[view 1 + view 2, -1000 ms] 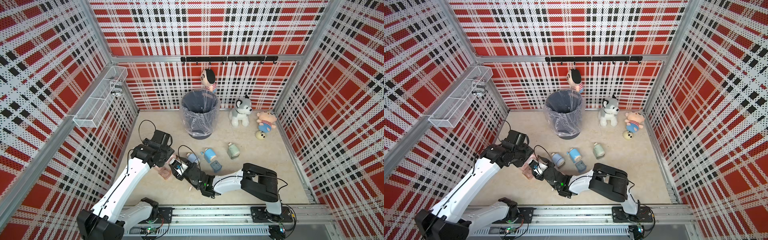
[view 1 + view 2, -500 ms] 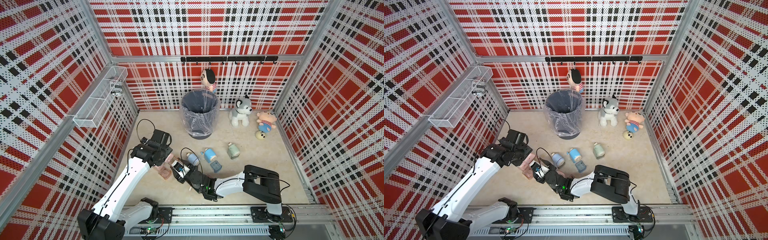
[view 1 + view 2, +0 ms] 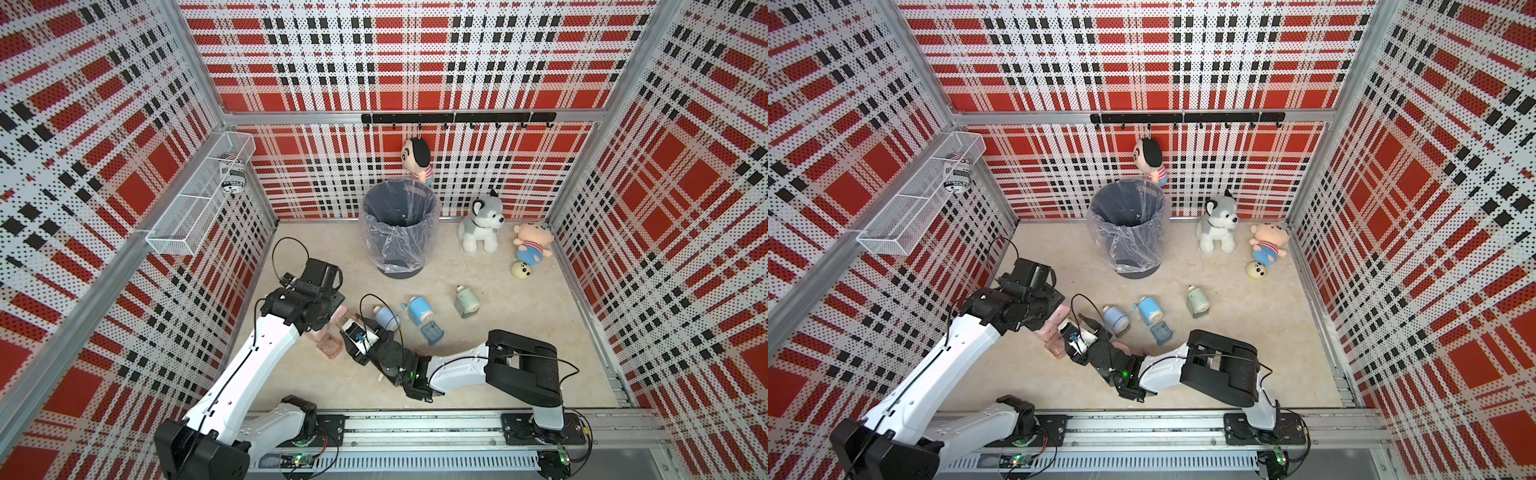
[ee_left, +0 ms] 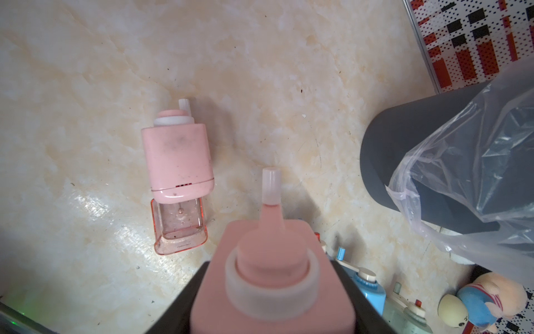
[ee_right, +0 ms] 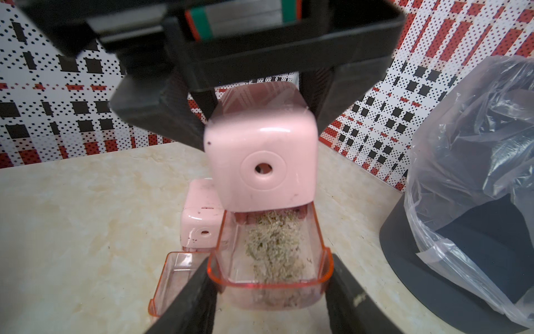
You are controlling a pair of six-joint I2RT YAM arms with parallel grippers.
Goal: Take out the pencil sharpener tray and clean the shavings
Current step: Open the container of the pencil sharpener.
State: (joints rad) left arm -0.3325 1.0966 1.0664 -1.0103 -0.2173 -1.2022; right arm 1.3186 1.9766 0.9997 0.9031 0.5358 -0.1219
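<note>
My left gripper (image 4: pixel 271 306) is shut on a pink pencil sharpener (image 5: pixel 260 162), held above the table. Its clear pink tray (image 5: pixel 270 257) sticks partly out of the sharpener's base, with a heap of grey-green shavings (image 5: pixel 271 245) in it. My right gripper (image 5: pixel 270 289) is shut on the tray's outer end, one black finger along each side. In both top views the two grippers meet near the left wall, left gripper (image 3: pixel 328 313) and right gripper (image 3: pixel 353 332). The grey bin (image 3: pixel 399 224) with a plastic liner stands at the back.
A second pink sharpener (image 4: pixel 177 156) lies on the table with its empty tray (image 4: pixel 180 228) at its base, just below the held one. Two blue sharpeners (image 3: pixel 417 309), a green one (image 3: pixel 465 303) and a loose blue tray (image 3: pixel 431 333) lie mid-table. Plush toys (image 3: pixel 480 222) sit at the back right.
The right arm's wrist and forearm have shifted slightly toward the front rail, still holding the tray. The left arm has stayed almost still with the sharpener.
</note>
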